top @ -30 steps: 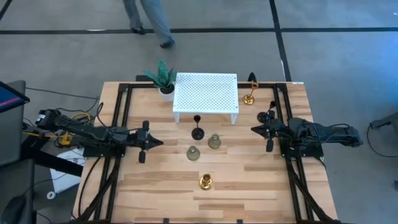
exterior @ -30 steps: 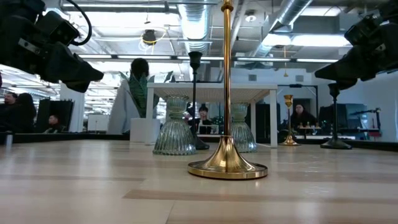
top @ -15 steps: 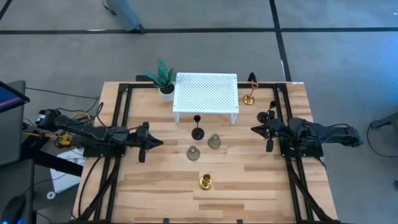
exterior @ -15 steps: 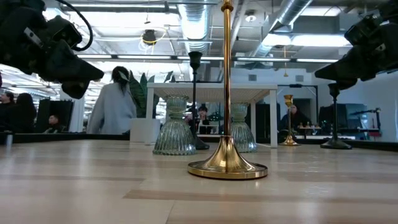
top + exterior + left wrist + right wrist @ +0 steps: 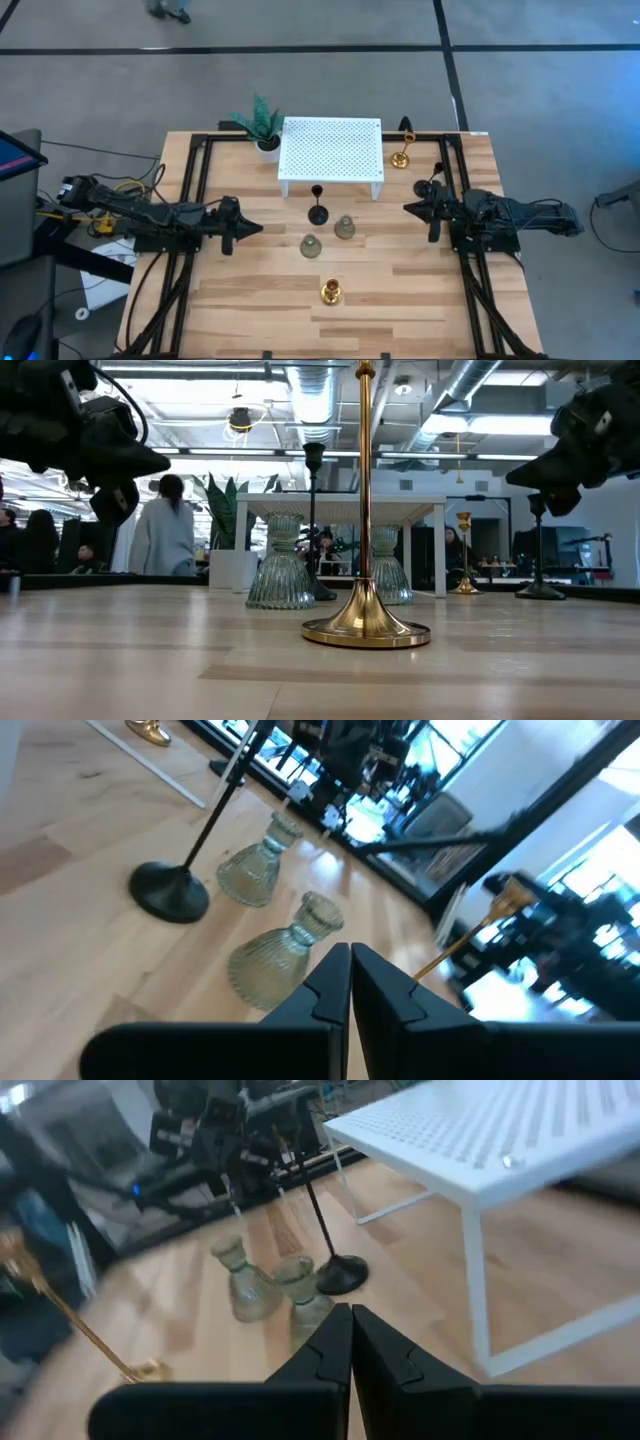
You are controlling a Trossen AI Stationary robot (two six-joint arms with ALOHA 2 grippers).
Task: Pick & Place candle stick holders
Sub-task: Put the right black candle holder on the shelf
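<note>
Six candle stick holders stand upright on their bases on the table. A black one (image 5: pixel 318 212) stands in front of the platform, and another black one (image 5: pixel 405 125) at the far right. Two grey-green glassy ones (image 5: pixel 311 246) (image 5: pixel 344 228) stand mid-table. One gold holder (image 5: pixel 330 292) stands nearer the front, the other (image 5: pixel 400 158) right of the platform. My left gripper (image 5: pixel 258 229) is shut and empty, left of the glassy holders. My right gripper (image 5: pixel 408 208) is shut and empty, to their right. Both hover above the table.
A white perforated platform (image 5: pixel 331 155) stands at the far middle, with a small green potted plant (image 5: pixel 262 125) at its left. Black frame rails (image 5: pixel 190 200) (image 5: pixel 462 190) run along both table sides. A person (image 5: pixel 160 530) moves in the room behind.
My left gripper has turned about its own long axis without leaving its place, its fingers still shut. A person behind the table has walked toward the left.
</note>
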